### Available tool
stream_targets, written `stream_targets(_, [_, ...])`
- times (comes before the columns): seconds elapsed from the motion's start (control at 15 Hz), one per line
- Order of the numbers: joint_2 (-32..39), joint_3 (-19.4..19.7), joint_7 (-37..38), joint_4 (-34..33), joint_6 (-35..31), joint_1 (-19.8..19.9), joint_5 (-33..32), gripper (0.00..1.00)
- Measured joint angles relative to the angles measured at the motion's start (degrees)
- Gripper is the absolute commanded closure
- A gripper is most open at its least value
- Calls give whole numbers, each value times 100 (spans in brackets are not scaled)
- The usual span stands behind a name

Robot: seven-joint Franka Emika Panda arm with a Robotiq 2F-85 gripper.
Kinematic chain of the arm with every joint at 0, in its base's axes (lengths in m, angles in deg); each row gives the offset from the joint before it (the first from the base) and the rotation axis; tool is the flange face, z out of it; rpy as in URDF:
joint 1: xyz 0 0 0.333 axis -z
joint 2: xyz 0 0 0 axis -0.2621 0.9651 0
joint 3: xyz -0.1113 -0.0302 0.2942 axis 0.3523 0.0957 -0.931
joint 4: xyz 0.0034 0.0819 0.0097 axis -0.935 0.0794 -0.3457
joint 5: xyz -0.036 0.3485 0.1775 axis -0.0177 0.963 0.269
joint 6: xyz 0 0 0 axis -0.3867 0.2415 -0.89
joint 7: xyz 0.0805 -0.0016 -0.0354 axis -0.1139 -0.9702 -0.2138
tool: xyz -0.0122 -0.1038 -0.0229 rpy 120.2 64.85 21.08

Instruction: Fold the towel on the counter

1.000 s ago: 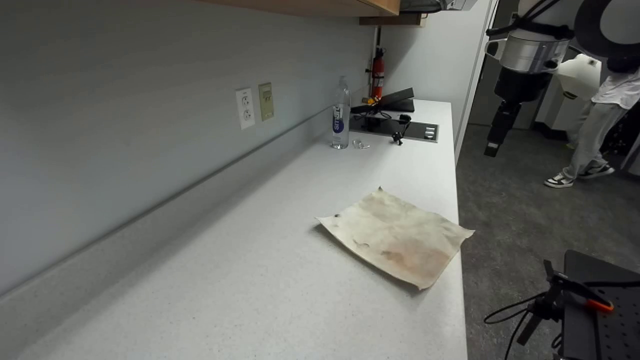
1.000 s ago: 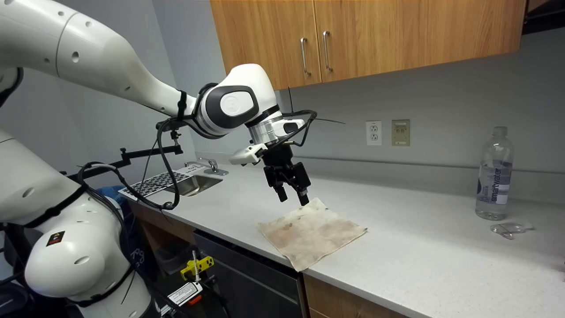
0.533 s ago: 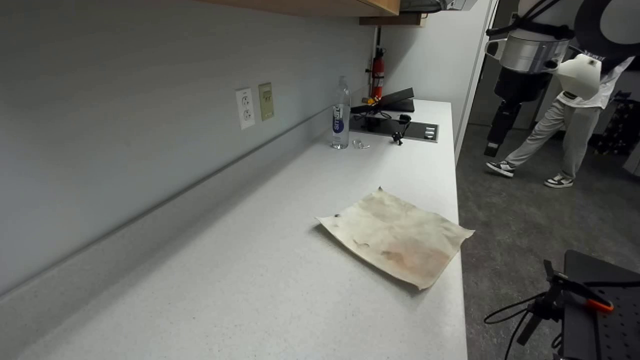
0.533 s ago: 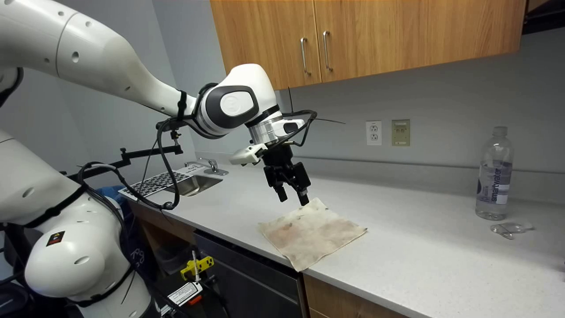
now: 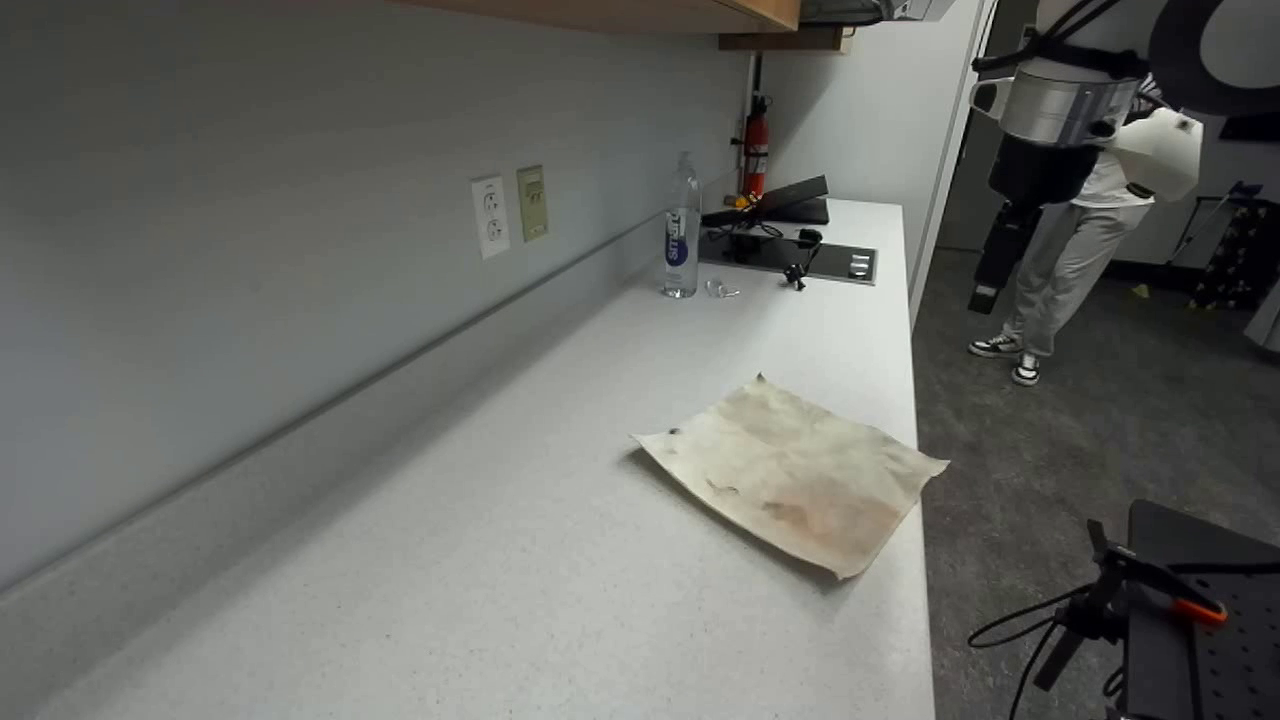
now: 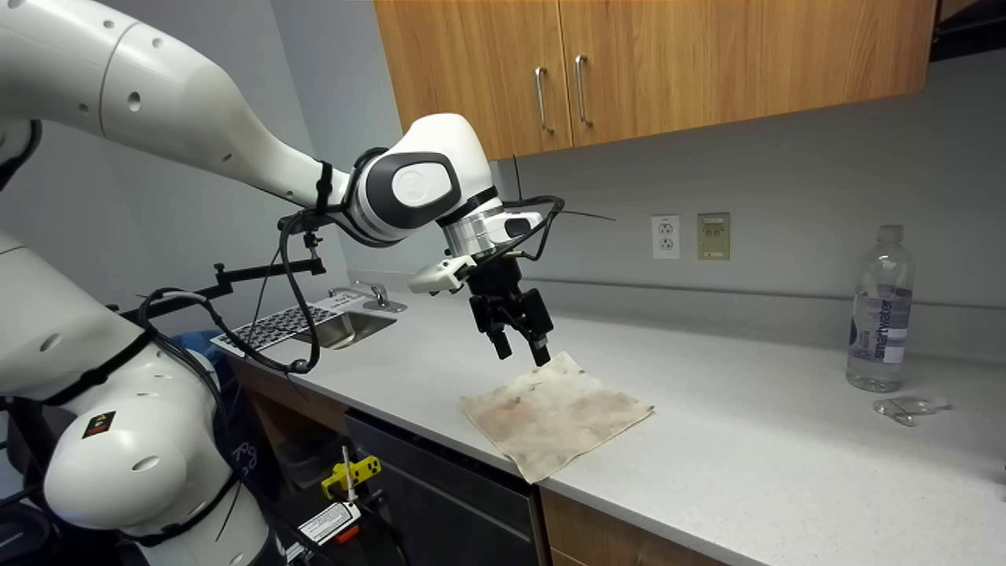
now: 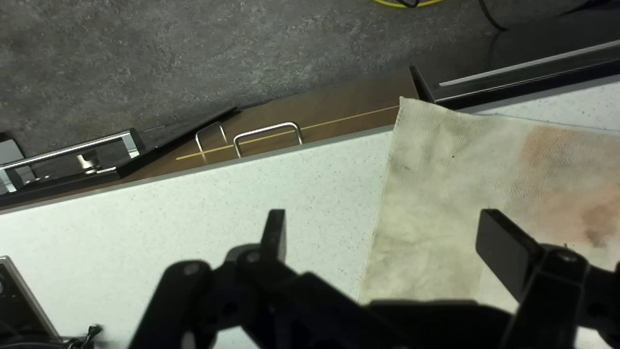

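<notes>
The towel (image 5: 800, 470) is a thin beige cloth with reddish-brown stains, spread out flat and unfolded on the pale grey-white counter (image 5: 450, 570). Some edges and corners lift a little, and one corner reaches past the counter's front edge. The towel (image 6: 558, 417) and counter (image 6: 754, 448) also show in the other exterior view. My gripper (image 6: 523, 359) is open and empty above the towel's far part, apart from it. In the wrist view, my gripper (image 7: 382, 213) has its fingers wide apart. One finger is over bare counter (image 7: 218, 218), the other over the towel (image 7: 445, 194); its lower part is hidden behind the gripper.
A water bottle (image 6: 880, 314) and a small clear object (image 6: 908, 407) stand farther along the counter, before a cooktop (image 5: 840, 262). A sink (image 6: 346, 330) lies at the opposite end. Wooden cabinets (image 6: 668, 63) hang above. A person (image 5: 1060, 260) stands in the background.
The person in the background has walked leftward in an exterior view. The arm, gripper and towel have not visibly moved.
</notes>
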Motion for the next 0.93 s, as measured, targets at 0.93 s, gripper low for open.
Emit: stream_targets(0.93, [11,12,0,0,14,-47,265,0])
